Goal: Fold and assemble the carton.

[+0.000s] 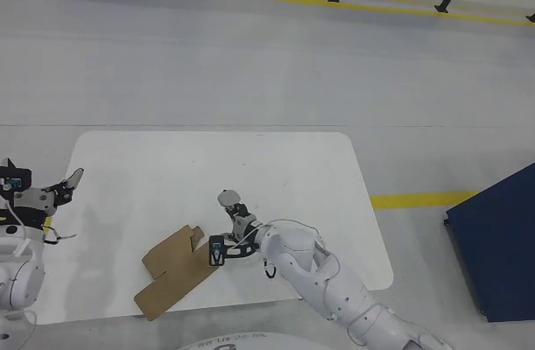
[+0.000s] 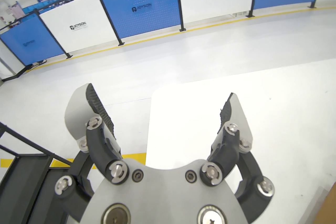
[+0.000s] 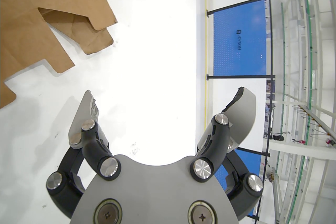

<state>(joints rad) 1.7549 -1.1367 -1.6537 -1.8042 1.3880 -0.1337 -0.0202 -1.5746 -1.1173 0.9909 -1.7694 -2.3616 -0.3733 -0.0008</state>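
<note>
I see the carton (image 1: 175, 271) lying flat at the counter's (image 1: 276, 166) seven o'clock. My right end effector (image 1: 225, 226), released, hangs just beside its three o'clock edge. My left end effector (image 1: 67, 185), also released, hangs at the counter's nine o'clock edge.

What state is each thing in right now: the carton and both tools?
carton: flattened, not yet assembled, lying on the table, held by nothing
left tool: open, empty, over the table's corner
right tool: open, empty, just beside the carton's flaps
</note>
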